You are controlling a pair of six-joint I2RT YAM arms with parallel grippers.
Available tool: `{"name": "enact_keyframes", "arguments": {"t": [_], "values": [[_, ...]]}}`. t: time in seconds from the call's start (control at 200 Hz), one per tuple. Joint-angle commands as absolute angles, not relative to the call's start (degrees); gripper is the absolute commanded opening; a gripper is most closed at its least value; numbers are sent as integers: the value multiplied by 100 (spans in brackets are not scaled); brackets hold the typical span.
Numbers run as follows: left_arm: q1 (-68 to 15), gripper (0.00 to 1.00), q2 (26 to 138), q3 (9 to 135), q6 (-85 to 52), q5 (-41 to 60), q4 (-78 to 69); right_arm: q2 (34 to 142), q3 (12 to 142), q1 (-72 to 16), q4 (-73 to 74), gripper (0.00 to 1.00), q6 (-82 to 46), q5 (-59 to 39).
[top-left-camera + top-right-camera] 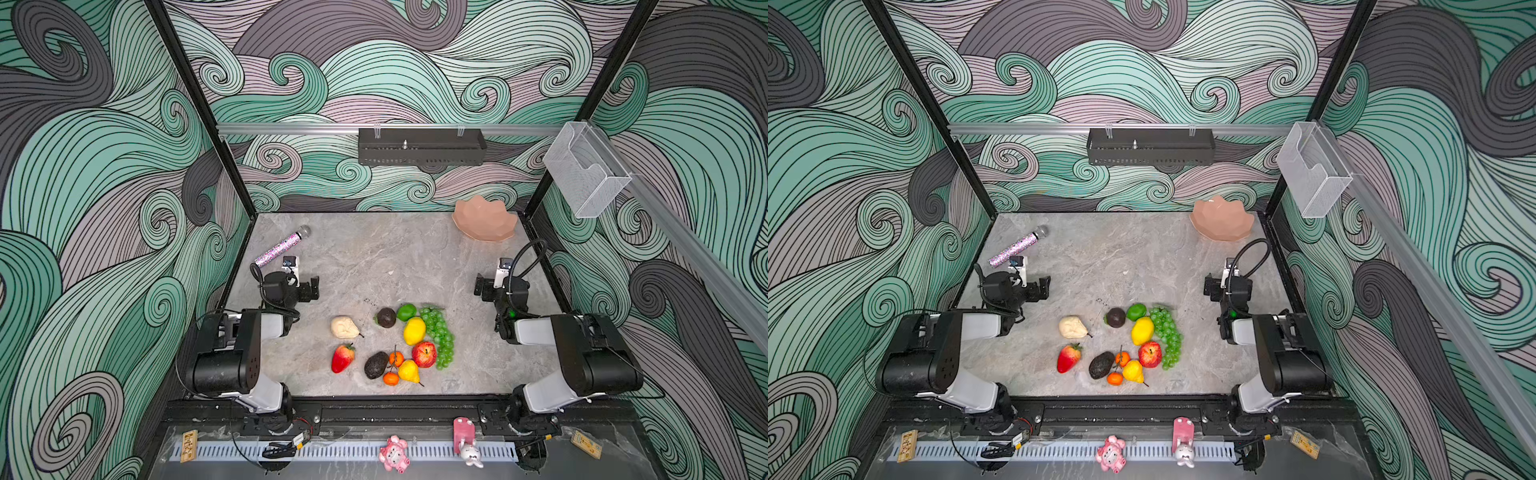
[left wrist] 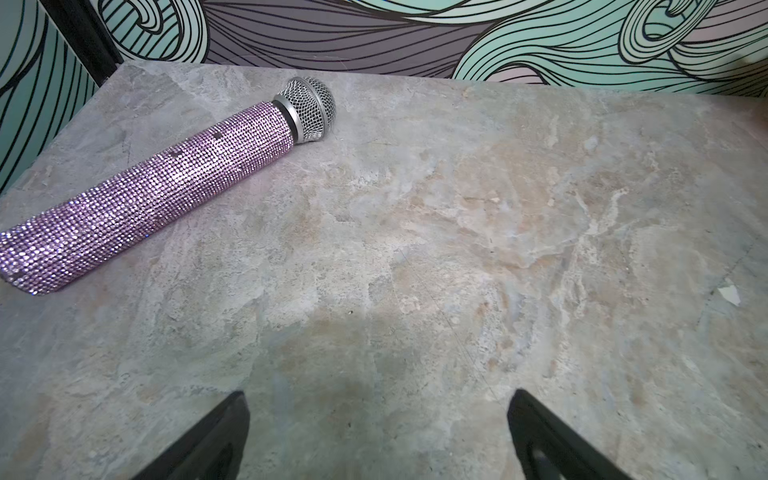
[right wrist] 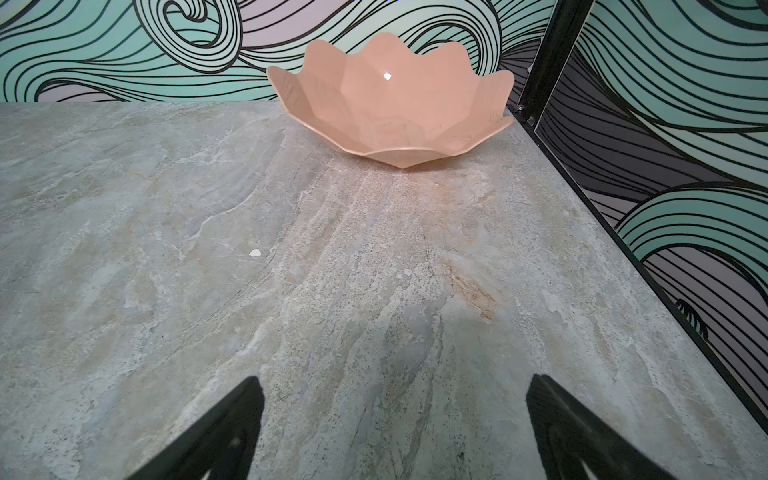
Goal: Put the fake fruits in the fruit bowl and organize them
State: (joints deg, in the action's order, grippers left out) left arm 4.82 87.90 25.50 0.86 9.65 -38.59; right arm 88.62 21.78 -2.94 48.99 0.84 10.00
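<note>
Top views, tool: I see the left gripper (image 1: pixel 309 284) at nine o'clock and the right gripper (image 1: pixel 482 286) at three, over the grey marbled tabletop (image 1: pixel 374 257).
Top views, fruit: fake fruits (image 1: pixel 399 345) clustered at six; fruit bowl (image 1: pixel 484 224) at one, against swirl-patterned walls (image 1: pixel 374 75).
Left wrist: jaws wide apart, empty; microphone (image 2: pixel 145 195) tail meets the frame edge.
Right wrist: jaws spread, empty; only fingertips (image 3: pixel 232 415) show.

light: bright, even | shadows: soft | glare: spot on fruit bowl (image 3: pixel 387 76) | edges: wide-angle bending

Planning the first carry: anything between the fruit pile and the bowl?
Nothing visible. Only bare table lies between the fruits and the fruit bowl in the far right corner; the microphone lies far left.
</note>
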Motion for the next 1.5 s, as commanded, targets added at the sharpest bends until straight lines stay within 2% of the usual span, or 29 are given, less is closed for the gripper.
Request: {"name": "enact_keyframes", "arguments": {"t": [0.0, 0.515, 0.69, 1.141, 1.336, 1.491], "values": [[535, 99, 8698, 2575, 141, 1055, -3952, 8810, 2250, -290, 4988, 99, 79, 933], [552, 99, 8695, 2584, 140, 1106, -3948, 8821, 2276, -290, 4951, 99, 70, 927], [766, 99, 8752, 2613, 80, 1549, -3990, 8823, 2276, -290, 4955, 99, 70, 918], [866, 99, 8722, 2584, 27, 1664, -4054, 8824, 2279, -264, 4932, 99, 58, 879], [971, 99, 8190, 2050, -129, 1626, -4570, 8682, 2339, -259, 4798, 99, 147, 640], [851, 99, 7100, 1843, -377, 949, -3981, 7585, 2580, -326, 3484, 99, 294, 367]]}}
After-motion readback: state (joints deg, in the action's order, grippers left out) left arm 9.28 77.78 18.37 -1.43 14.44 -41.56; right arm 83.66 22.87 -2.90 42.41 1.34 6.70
